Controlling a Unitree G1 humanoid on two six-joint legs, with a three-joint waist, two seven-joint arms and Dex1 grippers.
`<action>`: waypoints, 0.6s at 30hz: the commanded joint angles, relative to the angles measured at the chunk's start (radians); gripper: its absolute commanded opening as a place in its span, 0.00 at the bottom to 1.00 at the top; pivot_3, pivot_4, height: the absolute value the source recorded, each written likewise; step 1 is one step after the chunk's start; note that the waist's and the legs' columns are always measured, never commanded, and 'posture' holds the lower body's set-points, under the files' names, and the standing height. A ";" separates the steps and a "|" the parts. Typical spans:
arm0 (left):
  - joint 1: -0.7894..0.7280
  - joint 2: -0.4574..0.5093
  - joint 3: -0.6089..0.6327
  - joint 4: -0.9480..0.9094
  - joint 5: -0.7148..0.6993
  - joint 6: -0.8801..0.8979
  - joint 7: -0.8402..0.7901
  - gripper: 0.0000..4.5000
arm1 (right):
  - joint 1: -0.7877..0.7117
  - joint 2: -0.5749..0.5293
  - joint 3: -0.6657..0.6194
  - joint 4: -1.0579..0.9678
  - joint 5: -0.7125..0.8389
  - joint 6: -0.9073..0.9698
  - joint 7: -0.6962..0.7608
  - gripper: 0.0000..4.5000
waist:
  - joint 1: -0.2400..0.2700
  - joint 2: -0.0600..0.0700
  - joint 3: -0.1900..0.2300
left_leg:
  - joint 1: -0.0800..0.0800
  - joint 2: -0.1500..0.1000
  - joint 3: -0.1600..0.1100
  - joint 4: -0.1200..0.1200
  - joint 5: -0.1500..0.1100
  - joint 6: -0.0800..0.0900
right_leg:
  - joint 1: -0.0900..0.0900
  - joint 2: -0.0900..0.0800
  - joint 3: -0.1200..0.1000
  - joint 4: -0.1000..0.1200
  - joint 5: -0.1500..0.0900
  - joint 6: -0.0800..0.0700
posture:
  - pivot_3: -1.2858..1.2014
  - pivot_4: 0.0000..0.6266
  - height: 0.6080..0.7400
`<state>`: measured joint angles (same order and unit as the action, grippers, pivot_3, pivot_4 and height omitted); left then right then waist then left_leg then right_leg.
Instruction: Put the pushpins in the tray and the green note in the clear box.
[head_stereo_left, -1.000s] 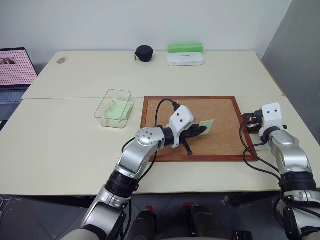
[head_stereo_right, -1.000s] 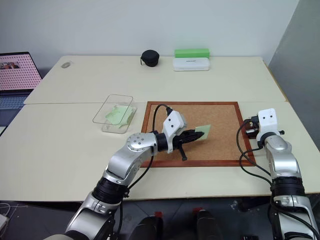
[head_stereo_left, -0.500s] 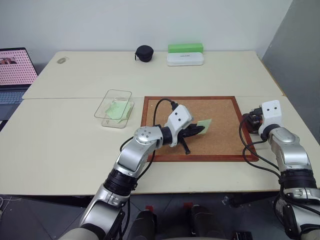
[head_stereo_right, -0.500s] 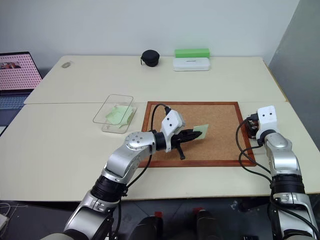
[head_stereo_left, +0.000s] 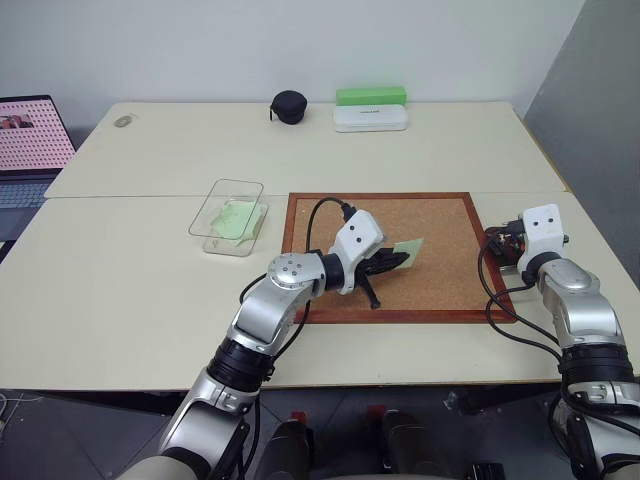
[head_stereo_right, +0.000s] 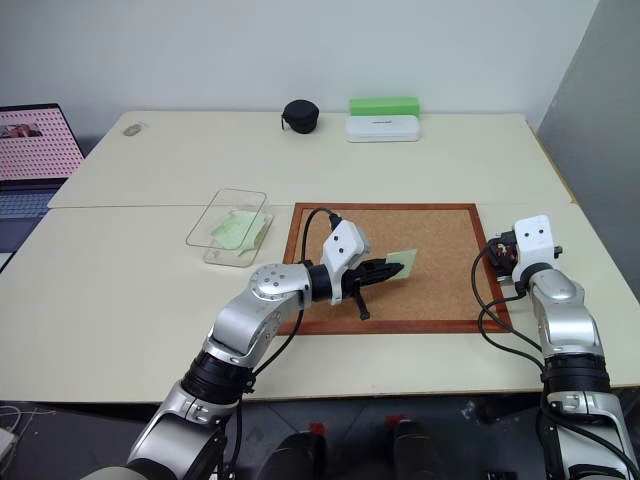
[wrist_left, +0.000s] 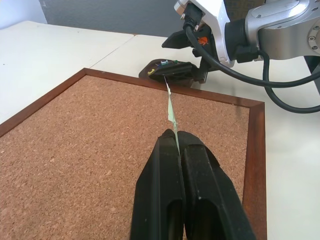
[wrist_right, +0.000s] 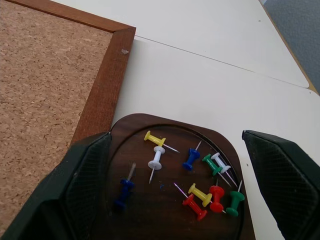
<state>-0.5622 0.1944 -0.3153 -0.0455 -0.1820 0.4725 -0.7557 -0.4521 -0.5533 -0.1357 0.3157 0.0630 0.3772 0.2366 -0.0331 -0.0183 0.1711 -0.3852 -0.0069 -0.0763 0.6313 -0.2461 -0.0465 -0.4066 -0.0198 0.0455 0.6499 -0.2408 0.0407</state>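
My left gripper (head_stereo_left: 397, 261) hovers over the cork board (head_stereo_left: 440, 275), shut on the corner of the pale green note (head_stereo_left: 412, 247). In the left wrist view the note (wrist_left: 171, 104) stands edge-on from the fingertips. The clear box (head_stereo_left: 228, 217) lies left of the board with a pale green sheet inside. My right gripper (wrist_right: 175, 136) stands open just above the dark reddish-brown tray (wrist_right: 150, 220), at the board's right edge. Several pushpins (wrist_right: 192, 159) in blue, yellow, white, green and red lie loose in the tray, and none is between the fingers.
At the table's far edge sit a black round pouch (head_stereo_left: 289, 106), a white oblong case (head_stereo_left: 370, 118) and a bright green block (head_stereo_left: 371, 96). A laptop (head_stereo_left: 30, 135) stands at the far left. The right table edge is close to the tray.
My right gripper has gone from shut to open over the tray. The left gripper still holds the note in the same spot.
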 joint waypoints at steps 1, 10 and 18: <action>-0.011 -0.001 0.001 -0.024 -0.003 -0.019 -0.002 0.00 | -0.014 -0.026 -0.043 -0.033 -0.011 -0.019 -0.022 0.99 | 0.000 0.000 0.000 | 0.000 0.000 0.000 0.000 0.000 0.000 | 0.000 0.000 0.000 0.000 0.000 0.000 | 0.52 0.24 1.00; -0.010 -0.008 0.006 -0.029 -0.007 -0.014 0.007 0.00 | -0.020 -0.017 -0.093 -0.033 0.028 0.002 -0.027 0.99 | 0.000 0.000 0.000 | 0.000 0.000 0.000 0.000 0.000 0.000 | 0.000 0.000 0.000 0.000 0.000 0.000 | 0.52 0.24 1.00; -0.005 -0.001 0.005 -0.031 -0.002 -0.019 0.008 0.00 | -0.009 -0.008 -0.127 -0.085 0.075 0.020 -0.013 0.99 | 0.000 0.000 0.000 | 0.000 0.000 0.000 0.000 0.000 0.000 | 0.000 0.000 0.000 0.000 0.000 0.000 | 0.52 0.24 1.00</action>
<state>-0.5618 0.1937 -0.3157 -0.0456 -0.1811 0.4717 -0.7519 -0.4527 -0.5570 -0.2202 0.3069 0.1077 0.4022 0.2155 -0.0332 -0.0183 0.1711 -0.3851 -0.0069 -0.0762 0.6313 -0.2461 -0.0465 -0.4065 -0.0199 0.0458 0.6501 -0.2408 0.0406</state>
